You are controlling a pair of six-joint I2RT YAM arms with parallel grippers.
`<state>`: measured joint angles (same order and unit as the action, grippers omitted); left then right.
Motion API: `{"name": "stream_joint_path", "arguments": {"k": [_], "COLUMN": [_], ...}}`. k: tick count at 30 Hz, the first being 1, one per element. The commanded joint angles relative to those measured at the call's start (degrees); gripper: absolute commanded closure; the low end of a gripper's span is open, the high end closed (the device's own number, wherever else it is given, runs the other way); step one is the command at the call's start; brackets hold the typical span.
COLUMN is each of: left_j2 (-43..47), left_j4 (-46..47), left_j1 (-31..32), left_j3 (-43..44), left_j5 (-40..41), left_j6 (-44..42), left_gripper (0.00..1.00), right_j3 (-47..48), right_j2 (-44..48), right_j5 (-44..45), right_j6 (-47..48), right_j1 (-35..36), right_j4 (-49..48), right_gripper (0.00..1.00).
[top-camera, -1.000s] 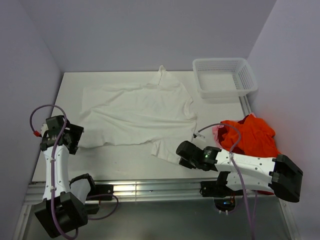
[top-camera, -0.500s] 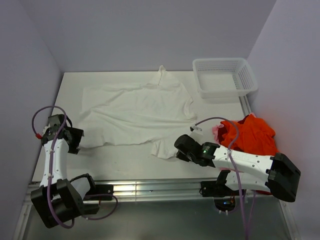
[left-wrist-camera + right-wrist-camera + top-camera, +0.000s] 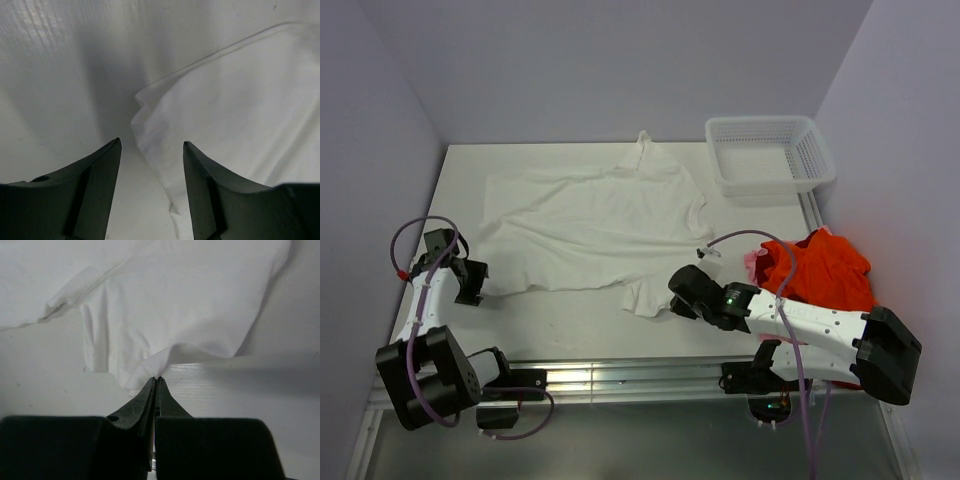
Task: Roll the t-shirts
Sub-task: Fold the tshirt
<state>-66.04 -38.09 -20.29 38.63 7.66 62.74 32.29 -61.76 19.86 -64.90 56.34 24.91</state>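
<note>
A white t-shirt (image 3: 590,225) lies spread flat on the white table (image 3: 560,325). My left gripper (image 3: 472,284) sits at the shirt's near-left corner. In the left wrist view its jaws (image 3: 151,141) stand open, with that corner of the white cloth (image 3: 240,110) showing between them and on behind the right jaw, and a gap only on the left. My right gripper (image 3: 676,297) is at the shirt's near-right flap. The right wrist view shows it (image 3: 157,378) shut on a lifted edge of the white cloth (image 3: 190,300). Bright orange-red t-shirts (image 3: 820,268) lie heaped at the right.
A white plastic mesh basket (image 3: 815,160) stands at the back right corner. Purple walls enclose the table on three sides. A metal rail (image 3: 620,380) runs along the near edge by the arm bases.
The left arm has folded leftward and its gripper has settled lower at the shirt's corner, jaws narrower than before. The right gripper has shifted slightly left, still pinching the cloth.
</note>
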Motion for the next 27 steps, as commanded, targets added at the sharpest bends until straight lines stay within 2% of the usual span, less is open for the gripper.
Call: {"name": "stream_joint_path", "arguments": {"k": [1, 6, 12, 13, 16, 23, 27], "left_j2": [-0.8, -2.2, -2.6, -2.9, -4.4, -6.6, -6.8], "left_j4": [2.7, 4.9, 8.1, 8.5, 9.5, 10.6, 10.1], "left_j1": [-0.2, -0.2, -0.2, -0.3, -0.4, -0.3, -0.4], "left_j3": [-0.9, -1.5, -2.5, -2.5, -2.5, -3.7, -4.2], "left_j5": [3.3, 7.4, 10.7, 10.8, 9.3, 5.9, 4.7], "left_j6": [1.1, 2.2, 3.0, 3.2, 3.3, 2.3, 1.7], "left_gripper": [0.41, 0.47, 0.63, 0.70, 1.00, 1.00, 1.00], "right_j3": [0.1, -0.5, -0.7, -0.6, -0.7, 0.2, 2.4], "right_j2": [0.7, 0.8, 1.9, 2.2, 3.5, 7.9, 11.3], "right_j5": [0.3, -0.3, 0.4, 0.5, 0.8, 2.4, 4.7], "right_j6": [1.0, 1.3, 1.3, 1.2, 0.9, 0.2, -0.3], "right_j1": [-1.0, -1.5, -1.7, -1.7, -1.7, -1.7, -1.6], "right_j4": [-2.4, -2.7, -1.0, -0.7, 0.3, 5.6, 12.5], "right_gripper": [1.00, 1.00, 1.00, 1.00, 1.00, 1.00, 1.00]}}
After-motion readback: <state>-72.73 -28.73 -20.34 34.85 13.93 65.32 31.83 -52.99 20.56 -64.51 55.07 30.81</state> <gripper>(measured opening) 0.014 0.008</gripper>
